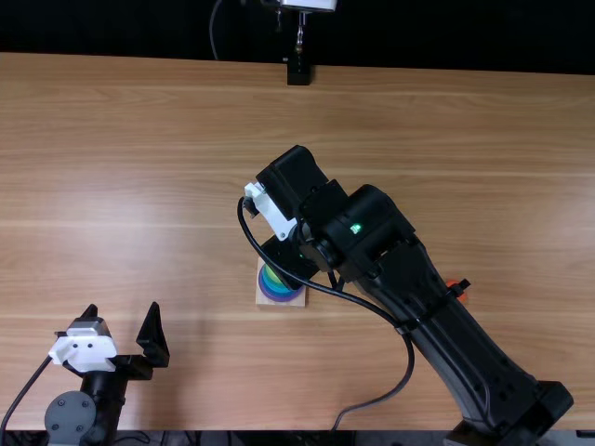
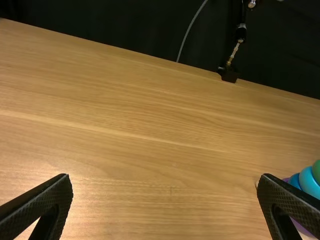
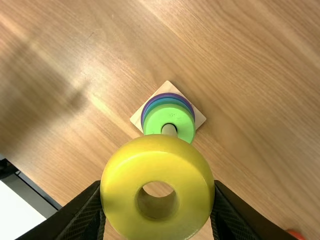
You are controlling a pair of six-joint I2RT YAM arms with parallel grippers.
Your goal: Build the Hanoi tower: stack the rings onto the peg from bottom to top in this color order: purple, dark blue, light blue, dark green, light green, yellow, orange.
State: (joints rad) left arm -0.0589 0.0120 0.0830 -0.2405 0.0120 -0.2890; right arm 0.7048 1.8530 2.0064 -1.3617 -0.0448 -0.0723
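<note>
In the top view my left gripper (image 1: 125,339) stands open at the lower left, away from the stack; its fingers also show in the left wrist view, the gripper (image 2: 165,200) holding nothing. My right gripper (image 1: 296,263) is over the stack in the top view. In the right wrist view the gripper (image 3: 157,200) is shut on the yellow ring (image 3: 157,150), above and beside the wooden peg (image 3: 169,130). Around the peg lie the light green ring (image 3: 159,117), blue rings and the purple ring (image 3: 145,107), on a square base (image 3: 199,118).
An orange ring (image 1: 457,291) lies on the table (image 1: 139,186), partly behind the right arm in the top view. The right arm and its cable stretch from the lower right across to the middle. A black stand foot (image 1: 298,74) is at the far edge.
</note>
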